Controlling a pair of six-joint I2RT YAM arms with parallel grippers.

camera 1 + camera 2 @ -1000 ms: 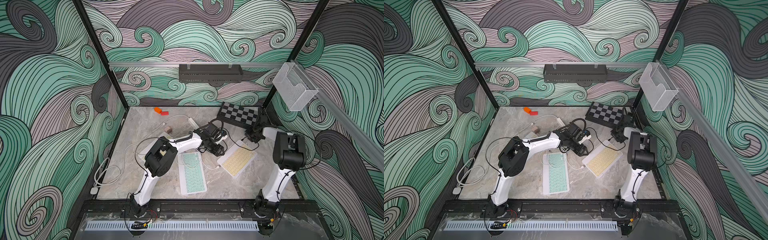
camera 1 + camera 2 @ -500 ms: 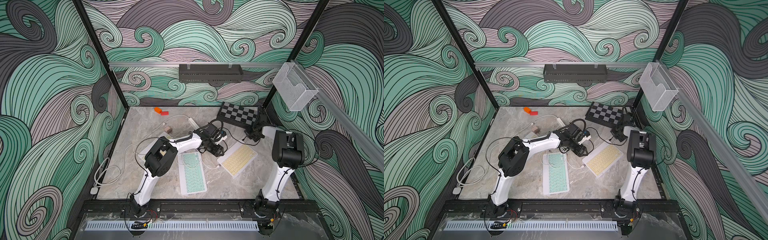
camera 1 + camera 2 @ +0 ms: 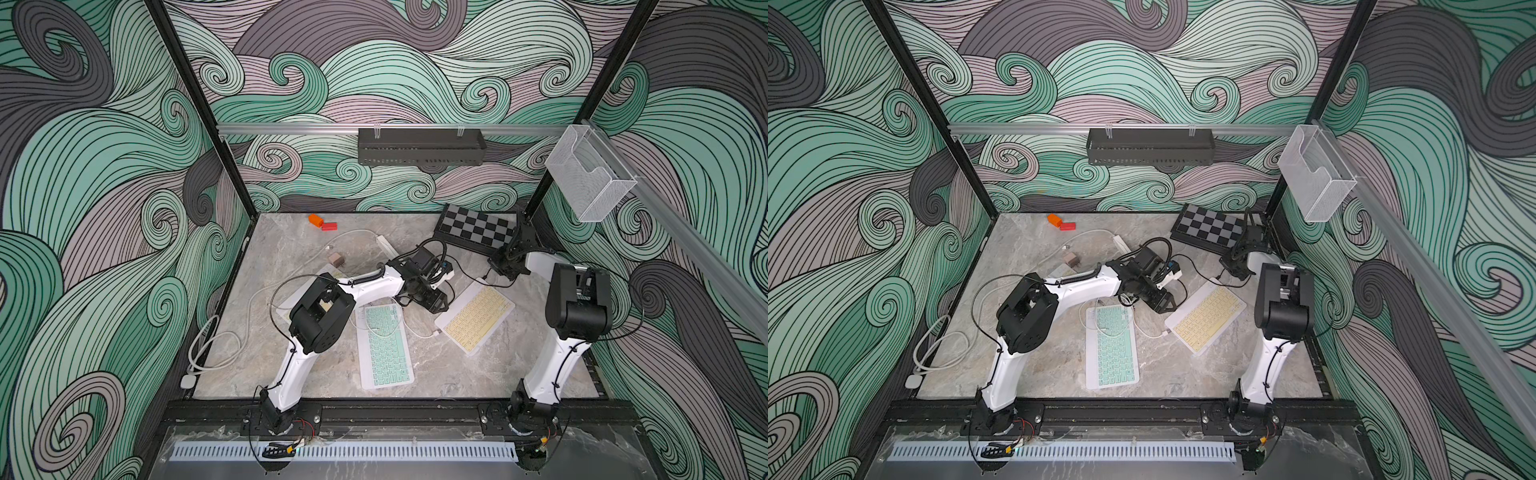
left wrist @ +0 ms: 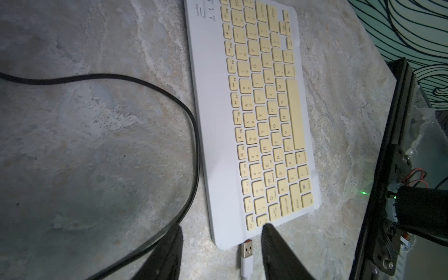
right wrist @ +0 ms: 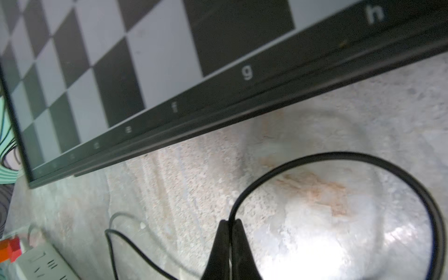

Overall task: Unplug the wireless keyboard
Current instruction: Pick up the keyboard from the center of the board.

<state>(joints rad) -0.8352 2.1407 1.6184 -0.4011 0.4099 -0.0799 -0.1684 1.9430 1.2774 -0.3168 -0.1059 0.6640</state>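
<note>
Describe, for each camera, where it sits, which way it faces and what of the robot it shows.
Top views: high above the front edge, looking down on the grey marbled table; the left arm and right arm show.
Left wrist: on the left arm, facing the white keyboard with yellow keys; the open left gripper shows.
Right wrist: on the right arm, facing the black-and-grey chessboard; the right gripper shows, shut on a thin black cable.
Shared: both top views and the left wrist show that keyboard.
</note>
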